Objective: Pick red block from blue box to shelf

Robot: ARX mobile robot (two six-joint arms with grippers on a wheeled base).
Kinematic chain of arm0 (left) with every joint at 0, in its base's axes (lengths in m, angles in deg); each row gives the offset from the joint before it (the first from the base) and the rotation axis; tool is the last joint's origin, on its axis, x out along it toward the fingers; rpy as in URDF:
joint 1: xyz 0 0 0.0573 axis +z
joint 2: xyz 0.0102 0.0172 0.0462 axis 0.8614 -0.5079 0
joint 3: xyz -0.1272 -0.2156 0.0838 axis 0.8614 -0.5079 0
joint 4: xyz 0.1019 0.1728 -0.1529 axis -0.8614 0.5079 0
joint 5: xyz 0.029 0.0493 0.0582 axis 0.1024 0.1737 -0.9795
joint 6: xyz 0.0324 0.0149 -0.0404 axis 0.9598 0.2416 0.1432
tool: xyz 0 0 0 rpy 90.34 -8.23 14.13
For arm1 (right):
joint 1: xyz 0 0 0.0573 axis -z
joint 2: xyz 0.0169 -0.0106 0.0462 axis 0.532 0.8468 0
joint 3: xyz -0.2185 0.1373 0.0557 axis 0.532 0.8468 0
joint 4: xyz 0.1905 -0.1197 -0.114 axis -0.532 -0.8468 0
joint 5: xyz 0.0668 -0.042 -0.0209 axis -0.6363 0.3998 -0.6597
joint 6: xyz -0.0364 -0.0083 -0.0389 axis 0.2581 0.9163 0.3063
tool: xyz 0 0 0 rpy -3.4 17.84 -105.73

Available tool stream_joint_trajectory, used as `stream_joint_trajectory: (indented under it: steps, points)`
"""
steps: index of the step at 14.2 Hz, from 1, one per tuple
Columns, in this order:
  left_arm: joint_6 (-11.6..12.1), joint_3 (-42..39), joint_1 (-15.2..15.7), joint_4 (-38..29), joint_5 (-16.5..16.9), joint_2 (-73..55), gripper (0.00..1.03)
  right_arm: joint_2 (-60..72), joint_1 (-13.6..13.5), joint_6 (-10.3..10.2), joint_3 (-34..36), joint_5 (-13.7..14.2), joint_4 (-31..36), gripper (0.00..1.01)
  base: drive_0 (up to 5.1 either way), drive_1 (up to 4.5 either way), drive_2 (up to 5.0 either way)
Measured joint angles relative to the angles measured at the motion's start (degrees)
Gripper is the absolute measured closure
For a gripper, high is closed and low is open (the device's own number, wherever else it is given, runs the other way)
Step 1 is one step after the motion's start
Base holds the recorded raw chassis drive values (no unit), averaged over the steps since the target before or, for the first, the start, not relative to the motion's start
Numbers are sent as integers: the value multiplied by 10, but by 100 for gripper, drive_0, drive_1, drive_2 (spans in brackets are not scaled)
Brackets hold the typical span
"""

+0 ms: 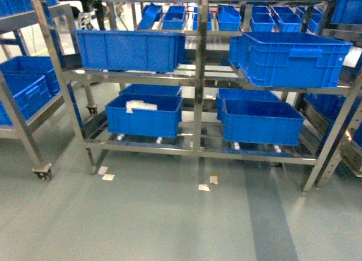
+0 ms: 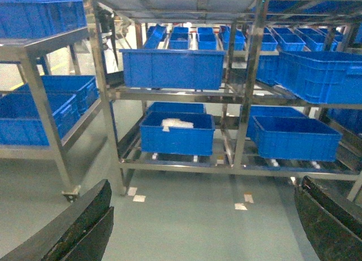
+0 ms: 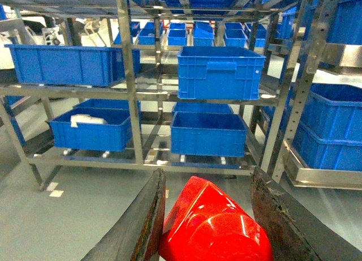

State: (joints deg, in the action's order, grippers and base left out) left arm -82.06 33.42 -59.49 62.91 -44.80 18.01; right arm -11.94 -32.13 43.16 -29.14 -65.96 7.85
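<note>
In the right wrist view the red block (image 3: 212, 227) is clamped between two dark fingers, tilted, its glossy face toward the camera. My right gripper (image 3: 208, 176) is shut on it and held above the floor, some way in front of the shelf (image 3: 133, 91). The shelf (image 1: 199, 74) is a steel rack with several tiers, standing straight ahead. My left gripper (image 2: 205, 184) is open and empty, its fingers (image 2: 85, 227) wide apart, and it faces the shelf (image 2: 249, 91). Neither gripper shows in the head view. The blue boxes are in view.
Blue ribbed crates (image 1: 131, 50) fill the shelf's tiers; a lower left crate (image 1: 144, 116) holds something white. A second rack on casters (image 1: 42, 171) stands at the left and another rack (image 3: 328, 131) at the right. White tape marks (image 1: 203, 187) lie on the grey floor.
</note>
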Motion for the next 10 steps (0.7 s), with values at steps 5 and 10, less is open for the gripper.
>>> stream_joint_trajectory:
  steps: [5,10]
  points:
    - [0,0,0,0,0,0,5,0,0,0,0,0,0,62,-145,-145,-145]
    - [0,0,-1,0,0,0,5,0,0,0,0,0,0,62,-87,-87,-87]
